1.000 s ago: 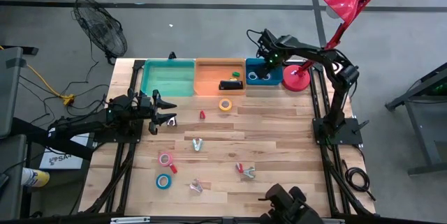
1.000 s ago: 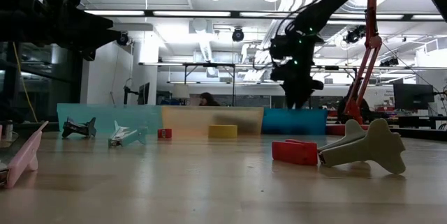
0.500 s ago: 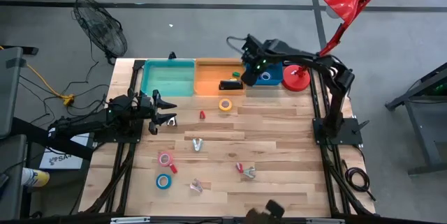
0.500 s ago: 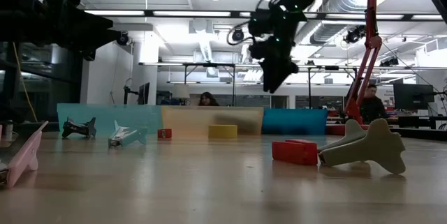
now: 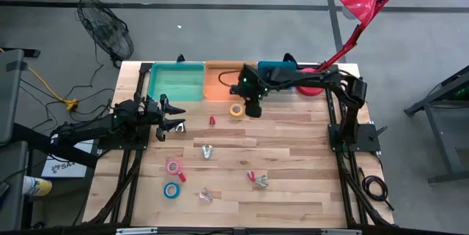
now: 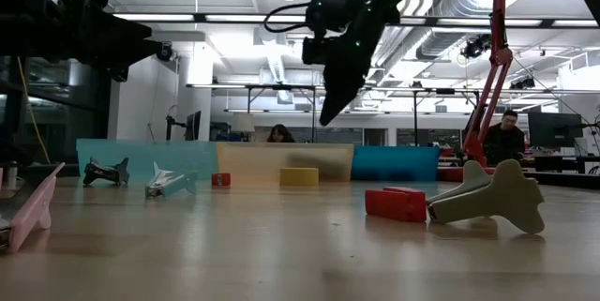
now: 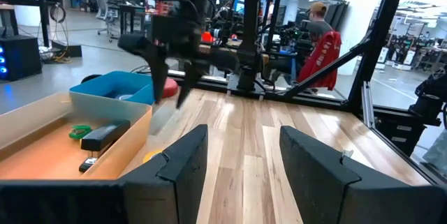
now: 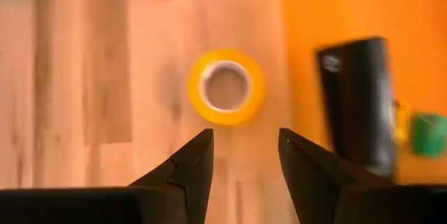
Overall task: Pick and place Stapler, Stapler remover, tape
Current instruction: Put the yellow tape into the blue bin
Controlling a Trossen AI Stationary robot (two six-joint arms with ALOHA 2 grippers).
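Pale planked wooden tabletop (image 5: pixel 293 154) on grey floor; open workshop behind. No legible writing. Right claw (image 8: pixel 241 155) spread above yellow tape ring (image 8: pixel 225 86); left claw (image 7: pixel 236 155) spread, empty.

I have the right arm stretched far across the table, its right claw (image 5: pixel 253 110) pointing down with fingers parted and empty, while the left claw (image 5: pixel 178 116) hangs parted at the left side.

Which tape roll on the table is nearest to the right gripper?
The yellow tape roll, just beside the right gripper; the pink and light blue rolls lie far off.
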